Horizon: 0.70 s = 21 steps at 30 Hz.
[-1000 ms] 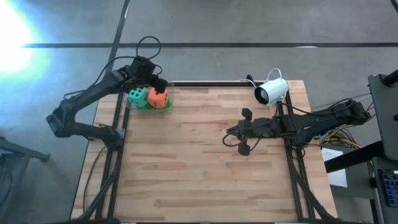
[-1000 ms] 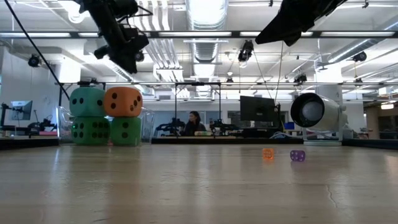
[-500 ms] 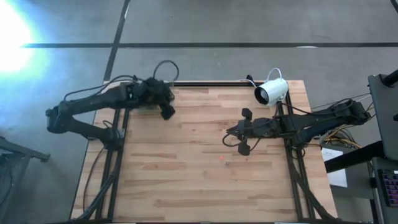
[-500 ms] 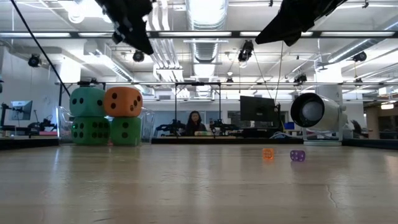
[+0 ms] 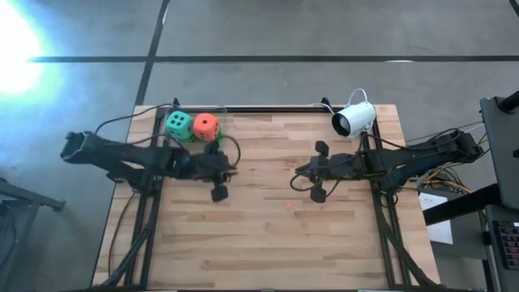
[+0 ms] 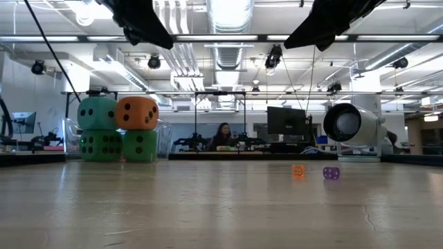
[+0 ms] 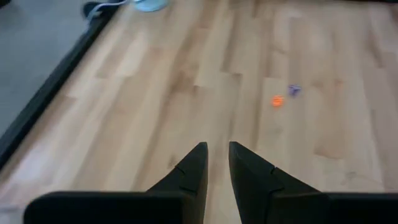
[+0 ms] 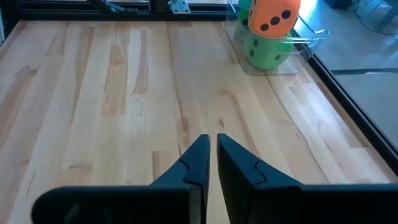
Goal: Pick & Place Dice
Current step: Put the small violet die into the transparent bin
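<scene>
Four dice are sitting stacked two on two at the worktop's [image 5: 268, 235] far left corner: the teal die [image 5: 178, 124] and the orange-red die [image 5: 206, 125] are resting on the two bright green dice [image 6: 141, 146], apparently inside a clear tray [image 8: 302, 41]. The left pincer [image 5: 217, 172] is hanging above bare wood just in front of the stack, its fingers nearly clenched with only a slit between them and grasping nothing; the right pincer [image 5: 317, 173] is waiting over the worktop's right half, likewise closed and empty. Judged from this layout, the placing looks complete and the left arm is standing clear of the stack; any next move calls only for keeping away from the pile so that it is not being toppled. Two tiny dice, one orange [image 6: 298, 171] and one purple [image 6: 331, 173], are lying near the middle of the worktop, too small for reading. From above, the green dice are mostly being hidden beneath the upper pair
</scene>
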{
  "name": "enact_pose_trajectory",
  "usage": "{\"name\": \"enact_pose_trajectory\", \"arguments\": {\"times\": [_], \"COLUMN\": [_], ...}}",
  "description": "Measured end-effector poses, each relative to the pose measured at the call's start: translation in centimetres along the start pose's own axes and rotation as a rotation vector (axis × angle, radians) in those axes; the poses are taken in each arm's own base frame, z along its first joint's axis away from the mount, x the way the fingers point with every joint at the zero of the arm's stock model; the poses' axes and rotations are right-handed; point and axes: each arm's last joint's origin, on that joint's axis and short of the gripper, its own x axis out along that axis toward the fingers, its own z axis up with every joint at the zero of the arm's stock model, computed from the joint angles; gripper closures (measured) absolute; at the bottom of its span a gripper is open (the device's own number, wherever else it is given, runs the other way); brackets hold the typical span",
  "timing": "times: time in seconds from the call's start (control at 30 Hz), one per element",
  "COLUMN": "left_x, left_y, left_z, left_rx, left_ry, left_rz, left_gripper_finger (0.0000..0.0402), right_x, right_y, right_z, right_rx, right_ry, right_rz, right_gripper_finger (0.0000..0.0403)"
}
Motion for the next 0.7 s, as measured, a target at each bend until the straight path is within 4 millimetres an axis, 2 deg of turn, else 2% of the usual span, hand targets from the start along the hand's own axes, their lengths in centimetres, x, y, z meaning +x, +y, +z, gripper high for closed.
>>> {"name": "enact_pose_trajectory", "arguments": {"times": [0.17,0.33,0.5,0.7], "left_x": [1.5,2.6,2.9,2.6], "left_y": [-1.8,-2.3,-2.6,-3.2], "left_z": [-2.3,-4.2,-4.9,-4.8], "left_rx": [0.013,0.005,0.003,0.022], "left_ry": [-0.078,-0.131,-0.154,-0.180], "left_rz": [-0.066,-0.091,-0.106,-0.132], "left_gripper_finger": [0.0335,0.0335,0.0335,0.0335], "right_x": [0.0,0.0,0.0,0.2], "right_y": [0.0,0.0,0.0,1.3], "right_z": [0.2,0.3,0.4,-0.9], "right_rx": [-0.009,0.013,-0.013,-0.114], "right_ry": [-0.019,-0.033,-0.041,0.091], "right_rz": [0.001,0.004,0.018,0.188], "right_gripper_finger": [0.0376,0.0376,0.0376,0.0392]}}
